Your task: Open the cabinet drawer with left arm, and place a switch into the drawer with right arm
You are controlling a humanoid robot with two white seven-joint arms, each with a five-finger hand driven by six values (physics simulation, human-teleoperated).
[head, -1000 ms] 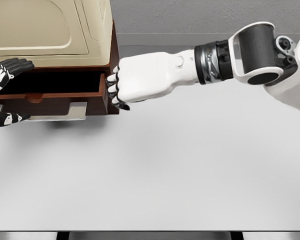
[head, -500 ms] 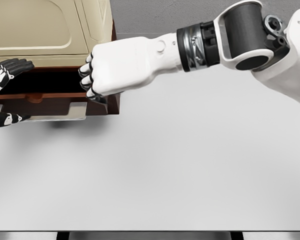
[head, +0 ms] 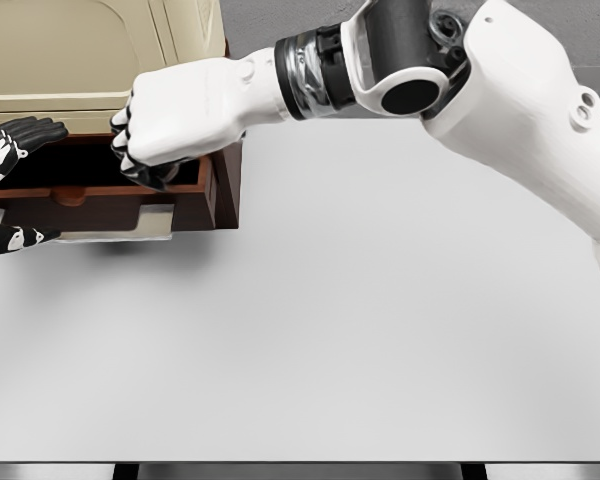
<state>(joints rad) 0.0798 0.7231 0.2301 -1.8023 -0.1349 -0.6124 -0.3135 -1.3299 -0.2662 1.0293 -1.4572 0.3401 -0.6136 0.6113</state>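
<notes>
White table (head: 380, 330), you see the right hand (head: 165, 125) fisted over the open drawer (head: 100, 195), contents hidden; left hand (head: 5, 150) spread at its edge.

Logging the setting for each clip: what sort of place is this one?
Probably a bare simulated test bench, not a real room: a plain white table, a cream cabinet with an open brown drawer, a flat grey wall behind.
</notes>
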